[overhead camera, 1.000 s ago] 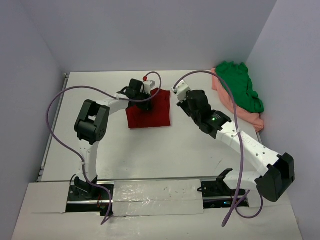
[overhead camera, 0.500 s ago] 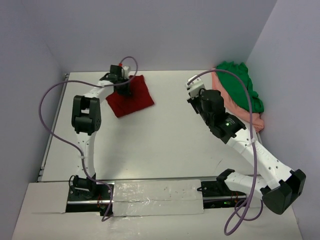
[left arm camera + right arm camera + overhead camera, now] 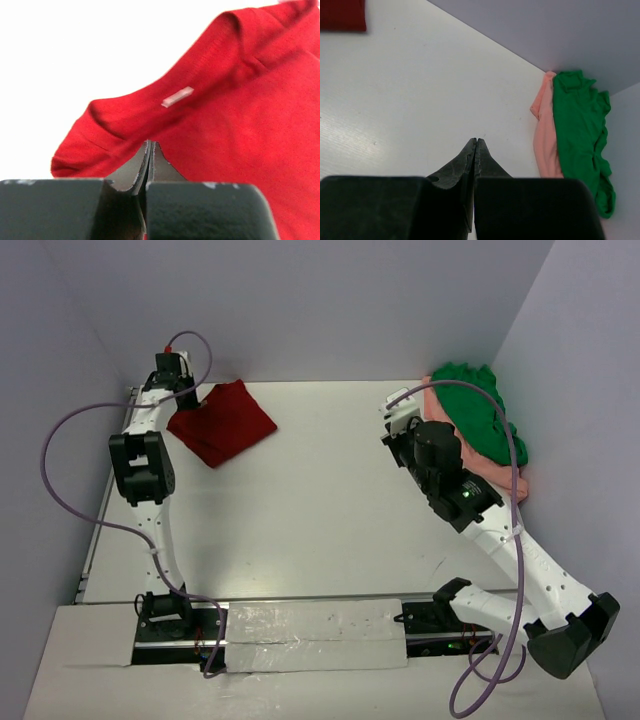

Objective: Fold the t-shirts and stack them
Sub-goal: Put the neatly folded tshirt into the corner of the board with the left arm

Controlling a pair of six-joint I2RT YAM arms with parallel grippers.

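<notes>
The dark red t-shirt (image 3: 222, 422) lies folded at the table's back left, its pale neck label (image 3: 177, 96) showing in the left wrist view. My left gripper (image 3: 183, 398) is shut, its tips (image 3: 150, 142) resting on the red cloth (image 3: 225, 115) near its edge; no cloth shows between the jaws. The green t-shirt (image 3: 480, 410) lies crumpled on the salmon pink t-shirt (image 3: 505, 480) at the back right corner. My right gripper (image 3: 393, 430) hovers just left of that pile, shut and empty (image 3: 476, 140), over bare table with green (image 3: 580, 130) and pink (image 3: 545, 145) ahead to its right.
Walls close the table in at the back, left and right (image 3: 560, 360). The left arm's purple cable (image 3: 60, 460) loops out over the left edge. A taped white strip (image 3: 315, 635) runs along the near edge between the two arm bases.
The left gripper has swept from the table's middle to the back left corner, and the dark red t-shirt slid and turned with it. The right arm has swung right toward the green and pink pile.
</notes>
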